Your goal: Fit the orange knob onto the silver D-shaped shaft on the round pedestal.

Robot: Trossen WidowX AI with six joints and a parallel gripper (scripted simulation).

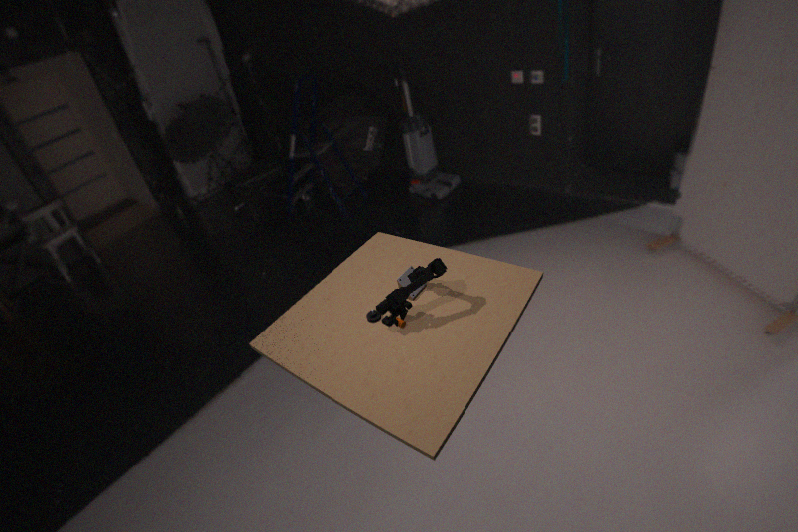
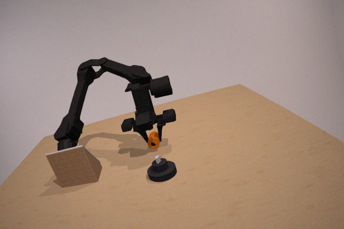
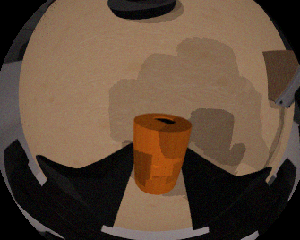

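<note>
Knob (image 1: 401, 322) (image 2: 153, 140) (image 3: 160, 154) clamped between the fingers (image 1: 396, 316) (image 2: 153, 141), hole exposed

Cylindrical knob (image 1: 401, 322) (image 2: 153, 140) (image 3: 160, 148): orange, darker shadow patches. D-shaped shaft (image 2: 157, 159): silver. Round stepped pedestal (image 1: 373, 316) (image 2: 161, 172) (image 3: 142, 9): near-black. Tabletop (image 1: 413, 388) (image 2: 232, 161) (image 3: 71, 90): tan, faint grain, brown flecks. Robot arm (image 1: 392, 299) (image 2: 79, 94): black.
</note>
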